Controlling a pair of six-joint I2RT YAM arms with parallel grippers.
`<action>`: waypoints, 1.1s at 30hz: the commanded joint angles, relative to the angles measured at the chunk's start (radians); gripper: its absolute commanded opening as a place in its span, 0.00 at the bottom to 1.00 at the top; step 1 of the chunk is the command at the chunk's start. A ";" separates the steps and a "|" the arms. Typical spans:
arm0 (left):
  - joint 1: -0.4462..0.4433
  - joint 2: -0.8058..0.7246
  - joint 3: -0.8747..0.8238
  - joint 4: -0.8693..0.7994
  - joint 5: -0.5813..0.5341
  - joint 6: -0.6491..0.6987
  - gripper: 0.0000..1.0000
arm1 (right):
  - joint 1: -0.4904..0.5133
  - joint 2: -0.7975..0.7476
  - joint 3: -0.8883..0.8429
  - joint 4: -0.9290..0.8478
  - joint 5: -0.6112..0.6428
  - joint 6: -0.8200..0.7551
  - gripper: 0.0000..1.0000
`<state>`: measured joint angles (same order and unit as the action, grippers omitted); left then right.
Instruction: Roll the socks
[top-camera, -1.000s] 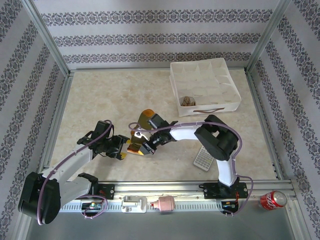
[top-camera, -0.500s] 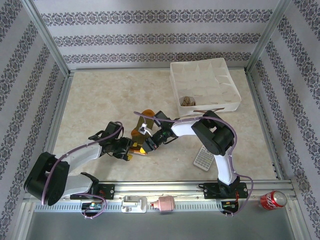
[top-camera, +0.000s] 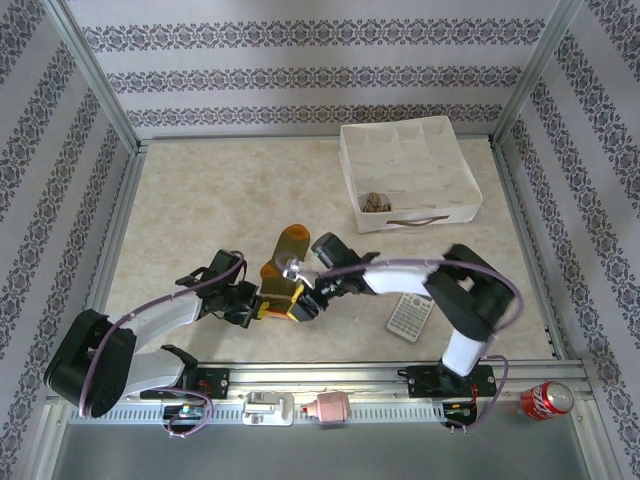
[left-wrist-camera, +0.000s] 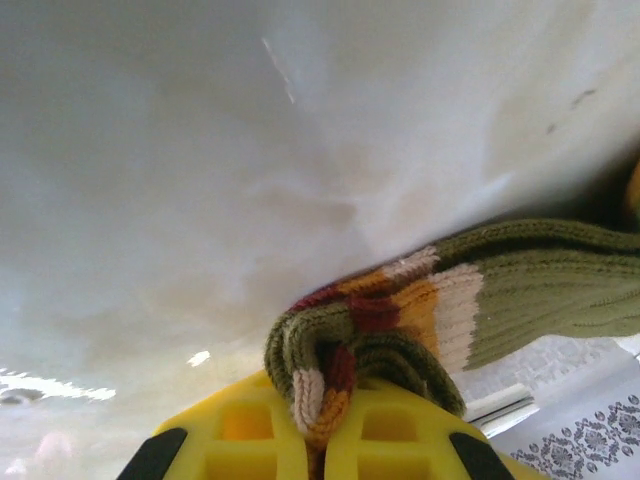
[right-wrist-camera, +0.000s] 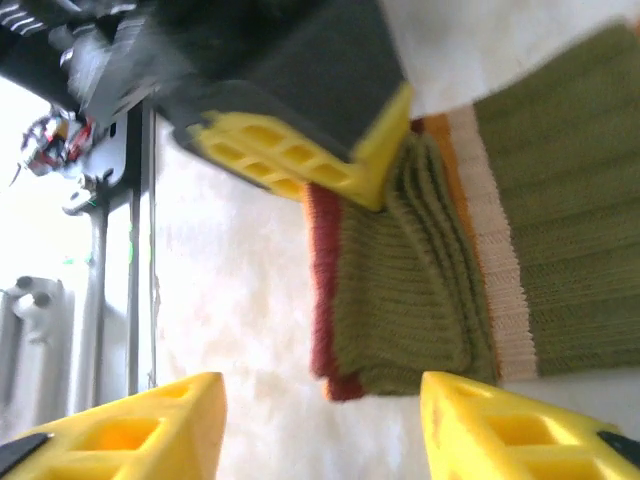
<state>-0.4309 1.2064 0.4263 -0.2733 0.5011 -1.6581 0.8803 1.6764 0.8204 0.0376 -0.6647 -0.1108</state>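
Your left gripper (left-wrist-camera: 322, 432) is pinched shut on the striped end of the green sock (left-wrist-camera: 530, 300). Its two yellow fingers (left-wrist-camera: 250, 445) press together, and the folded edge is squeezed between them. The sock lies on the table (top-camera: 190, 200), near the front and about in the middle. Its orange toe (top-camera: 293, 237) points away from you, and its striped end is close to both grippers.

This sock is soft, light and floppy. It bends anywhere and will not keep a shape by itself, so a loose roll will likely fall open. The knit looks a bit rough, so I think it will not slip out of the pads easily. It can stretch if you pull hard. The best place to hold looks like the thick folded end, where the layers pile up. Take all the layers at once, not just the top one.

Your right gripper (right-wrist-camera: 320, 425) is wide open and holds nothing. Its fingers stand far apart, low by the table. The folded end lies just ahead of the gap between them, right beside the left gripper's tip.

Farther right, a white box (top-camera: 445, 217) sits toward the back. A small brown roll (top-camera: 375, 202) is in one of its front pockets. It looks like the other sock, already rolled.
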 joint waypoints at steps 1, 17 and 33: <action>0.000 -0.009 -0.031 -0.167 -0.001 -0.022 0.00 | 0.101 -0.077 -0.047 0.054 0.300 -0.241 0.59; 0.017 0.001 -0.007 -0.190 0.006 0.001 0.00 | 0.281 0.080 0.074 0.065 0.624 -0.361 0.46; 0.028 -0.020 -0.005 -0.187 0.002 0.002 0.00 | 0.242 0.103 0.091 0.047 0.535 -0.198 0.00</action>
<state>-0.4164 1.1889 0.4274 -0.3420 0.5350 -1.6569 1.1534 1.7809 0.8902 0.0933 -0.0841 -0.3874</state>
